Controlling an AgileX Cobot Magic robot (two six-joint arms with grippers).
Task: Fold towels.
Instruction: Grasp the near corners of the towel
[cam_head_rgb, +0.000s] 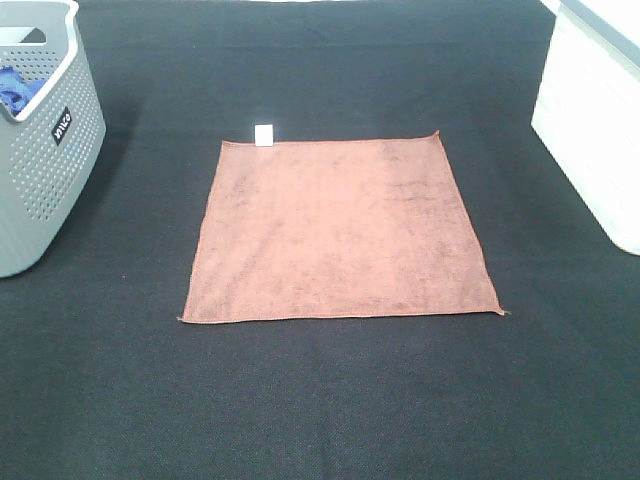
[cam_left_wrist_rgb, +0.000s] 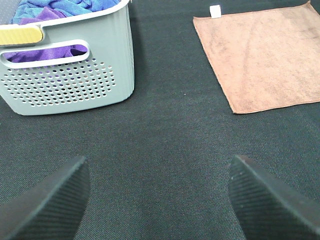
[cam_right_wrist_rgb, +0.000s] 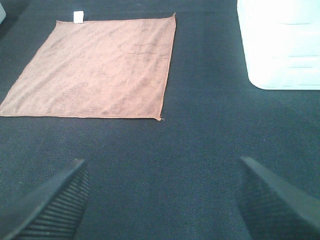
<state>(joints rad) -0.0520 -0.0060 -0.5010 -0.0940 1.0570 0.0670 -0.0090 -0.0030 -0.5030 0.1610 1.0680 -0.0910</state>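
Observation:
A brown towel (cam_head_rgb: 338, 230) lies flat and spread open in the middle of the black table, with a white tag (cam_head_rgb: 264, 135) at its far left corner. It also shows in the left wrist view (cam_left_wrist_rgb: 262, 55) and in the right wrist view (cam_right_wrist_rgb: 97, 67). Neither arm shows in the exterior high view. My left gripper (cam_left_wrist_rgb: 159, 200) is open and empty above bare cloth, short of the towel's near left corner. My right gripper (cam_right_wrist_rgb: 162, 200) is open and empty, short of the towel's near right corner (cam_right_wrist_rgb: 160, 119).
A grey perforated basket (cam_head_rgb: 40, 130) stands at the left, holding blue and purple towels (cam_left_wrist_rgb: 55, 10). A white bin (cam_head_rgb: 595, 110) stands at the right edge. The table is covered in black cloth (cam_head_rgb: 330, 400).

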